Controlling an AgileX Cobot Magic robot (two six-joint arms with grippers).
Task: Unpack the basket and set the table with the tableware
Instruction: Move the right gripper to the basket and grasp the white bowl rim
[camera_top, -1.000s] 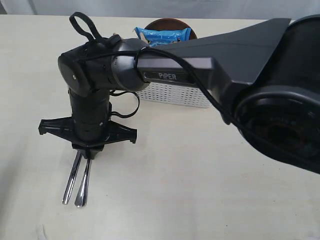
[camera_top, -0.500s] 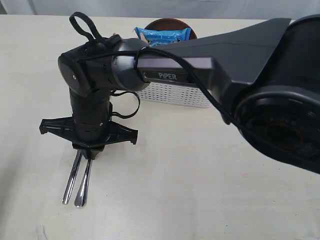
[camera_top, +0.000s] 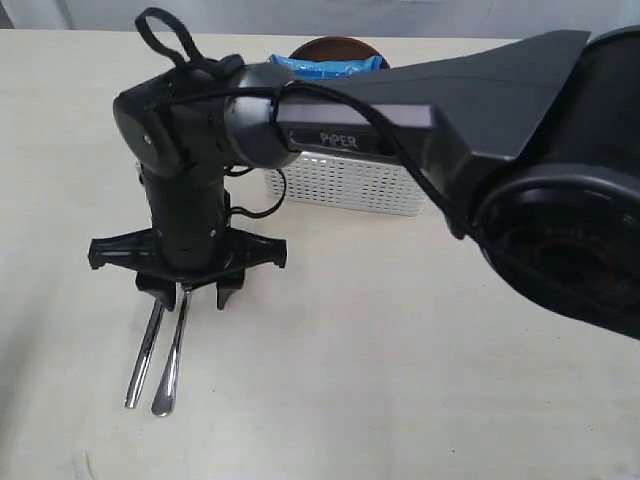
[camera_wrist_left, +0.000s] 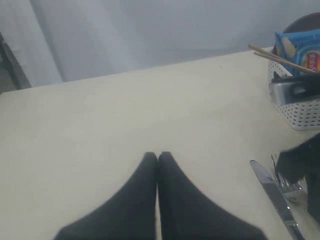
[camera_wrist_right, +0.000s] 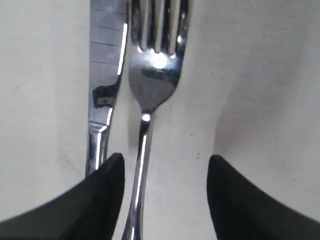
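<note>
A steel fork and a steel knife lie side by side on the table, handles toward the front edge. My right gripper reaches across to the left and stands open just above them. In the right wrist view the fork runs between the fingers, touching neither, with the knife beside it; the right gripper holds nothing. The white basket stands behind, with chopsticks sticking out. My left gripper is shut and empty over bare table.
A blue chip bag lies on top of the basket, and a brown plate's rim shows behind it. The right arm's dark upper links fill the right side of the exterior view.
The right gripper was shut on the fork's handle. It has opened, let the fork go and risen a little. The fork now rests next to the knife.
</note>
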